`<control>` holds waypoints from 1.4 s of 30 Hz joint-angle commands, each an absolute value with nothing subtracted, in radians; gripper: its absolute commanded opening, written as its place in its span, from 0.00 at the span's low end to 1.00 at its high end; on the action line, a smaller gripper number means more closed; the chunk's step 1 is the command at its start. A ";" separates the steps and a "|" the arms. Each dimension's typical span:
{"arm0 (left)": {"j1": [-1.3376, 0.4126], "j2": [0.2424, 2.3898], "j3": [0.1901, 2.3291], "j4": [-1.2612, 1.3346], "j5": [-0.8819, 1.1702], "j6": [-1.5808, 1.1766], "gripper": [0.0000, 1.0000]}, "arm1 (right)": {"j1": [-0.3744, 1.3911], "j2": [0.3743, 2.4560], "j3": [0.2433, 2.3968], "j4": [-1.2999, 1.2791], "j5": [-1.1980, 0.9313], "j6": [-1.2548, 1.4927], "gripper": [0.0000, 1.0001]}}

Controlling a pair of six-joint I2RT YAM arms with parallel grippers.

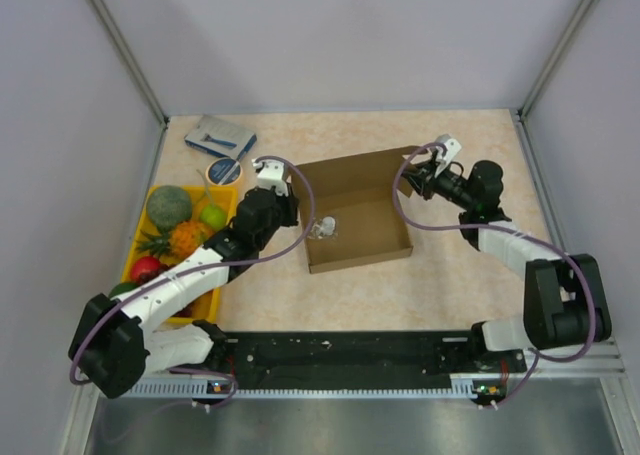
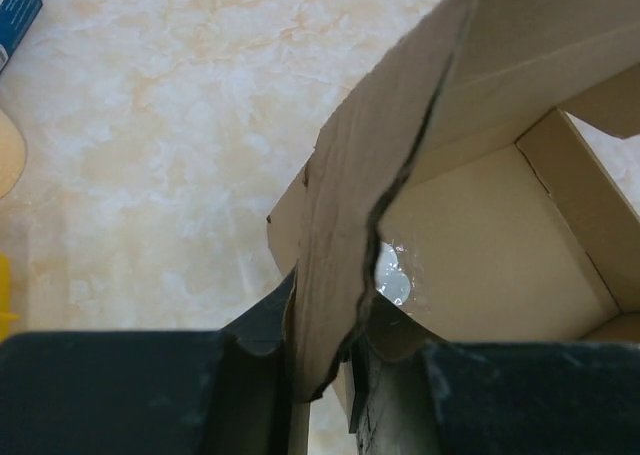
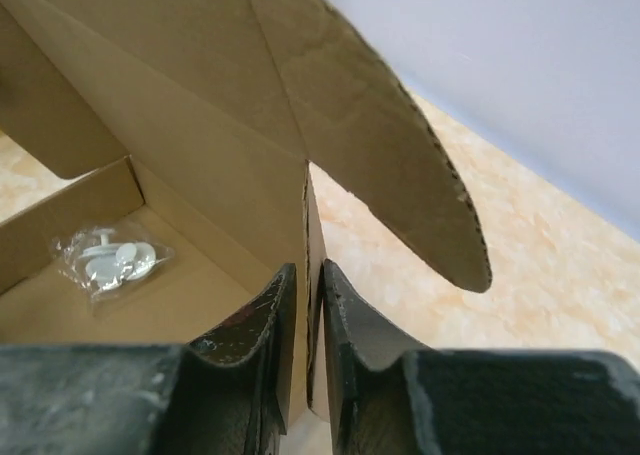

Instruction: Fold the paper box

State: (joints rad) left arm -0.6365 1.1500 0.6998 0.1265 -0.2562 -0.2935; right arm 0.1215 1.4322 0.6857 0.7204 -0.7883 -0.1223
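Brown paper box (image 1: 365,237) walls are standing upright because we are clamping them, left pincer (image 2: 330,347) on one side, right pincer (image 3: 308,293) opposite.

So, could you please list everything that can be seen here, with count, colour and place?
box: one, brown, centre, open
bag: one, clear with white parts, inside box
tray: one, yellow, left edge
fruit: several, green, orange, red, in tray
packet: one, blue-grey, far left
disc: one, beige, beside packet
table: one, beige marbled, under all
left tool: one, black, shut on box's left wall
right tool: one, black, shut on box's far right corner
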 commanded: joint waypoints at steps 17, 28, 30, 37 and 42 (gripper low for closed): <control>-0.638 1.196 0.742 0.112 -0.167 -0.360 0.14 | 0.360 1.201 0.589 0.483 -0.163 -0.071 0.36; -0.638 1.229 0.747 0.126 -0.181 -0.331 0.38 | 0.359 1.220 0.560 0.520 -0.120 -0.071 0.38; -0.637 1.236 0.746 0.130 -0.186 -0.327 0.40 | 0.359 1.207 0.551 0.522 -0.129 -0.060 0.39; -0.637 1.281 0.753 0.155 -0.190 -0.318 0.35 | 0.359 1.197 0.532 0.505 -0.091 -0.067 0.38; -0.632 1.290 0.755 0.169 -0.215 -0.298 0.38 | 0.359 1.197 0.531 0.505 -0.064 -0.081 0.35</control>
State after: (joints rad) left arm -0.6319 1.2861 0.7200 0.1127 -0.1997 -0.3225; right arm 0.3466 1.2266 0.5304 0.4782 -0.0952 -0.0750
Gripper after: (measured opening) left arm 0.334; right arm 0.355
